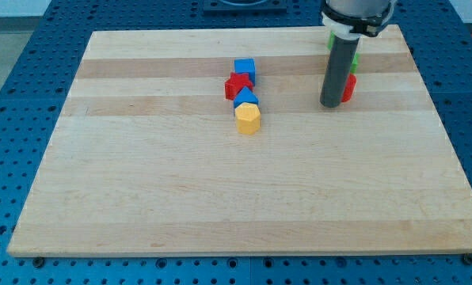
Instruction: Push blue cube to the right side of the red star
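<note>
The blue cube (245,69) sits near the middle of the board's top part. The red star (237,85) touches it just below and slightly to the view's left. A blue triangular block (245,98) lies below the star, and a yellow hexagonal block (249,119) below that, all in a short column. My tip (332,104) rests on the board well to the view's right of this column, about a hundred pixels from the blue cube and lower than it.
A red block (349,87) sits right behind my rod, partly hidden by it. A green block (354,58) shows above it, and a bit of green (331,38) near the rod's top. The wooden board (141,198) lies on a blue perforated table.
</note>
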Robot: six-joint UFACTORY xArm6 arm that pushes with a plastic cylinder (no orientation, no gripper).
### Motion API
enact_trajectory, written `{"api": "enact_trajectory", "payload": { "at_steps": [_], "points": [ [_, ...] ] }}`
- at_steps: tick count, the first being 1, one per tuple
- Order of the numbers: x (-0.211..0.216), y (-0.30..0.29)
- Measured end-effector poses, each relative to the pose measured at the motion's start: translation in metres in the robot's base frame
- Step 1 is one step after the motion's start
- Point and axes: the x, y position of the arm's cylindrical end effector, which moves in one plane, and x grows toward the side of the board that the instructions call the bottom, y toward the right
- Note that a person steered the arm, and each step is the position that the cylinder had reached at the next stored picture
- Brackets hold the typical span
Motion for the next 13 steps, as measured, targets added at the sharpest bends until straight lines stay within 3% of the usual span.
{"api": "enact_trajectory", "payload": {
  "at_steps": [4, 6, 7, 8, 9, 11, 12, 13],
  "points": [
    [-0.008, 0.021],
    [0.095, -0.004],
    [0.114, -0.082],
    [0.101, -0.188],
    [0.063, -0.251],
    [-0.075, -0.202],
    [-0.099, -0.161],
    [-0.086, -0.125]
  ]
}}
